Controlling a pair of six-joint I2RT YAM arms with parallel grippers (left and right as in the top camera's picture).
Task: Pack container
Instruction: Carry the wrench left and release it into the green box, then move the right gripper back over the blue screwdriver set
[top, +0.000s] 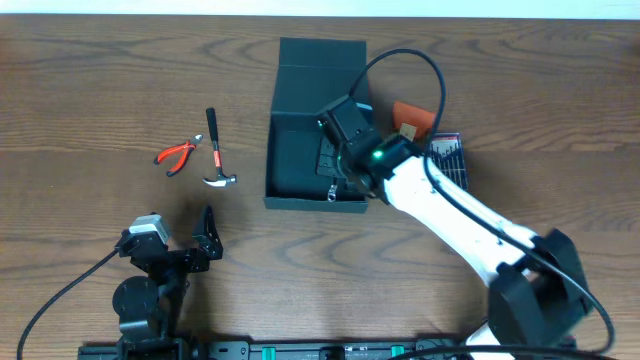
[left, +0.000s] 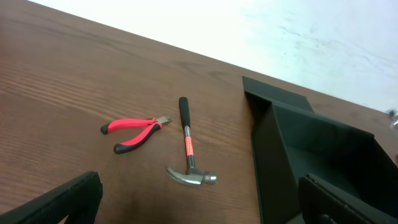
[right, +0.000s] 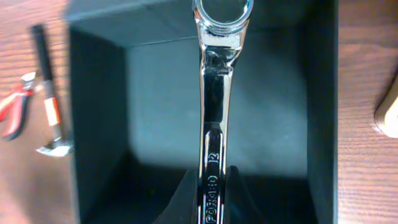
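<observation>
The right pincer (right: 211, 190) is clenched on a chrome wrench (right: 214, 93) inside the open container (top: 295, 150), mid-table near the far edge; the wrench possibly touches its floor. The left pincer (left: 200, 205) gapes released near the front-left corner, facing pliers (top: 176, 154) and a hammer (top: 215, 150).

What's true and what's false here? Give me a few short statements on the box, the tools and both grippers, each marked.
1. The right gripper holds a wrench over the inside of the open box. True.
2. The hammer lies inside the box. False: it lies on the table, left of the box.
3. The left gripper is open and holds nothing. True.
4. The pliers have blue handles. False: the handles are red.
</observation>
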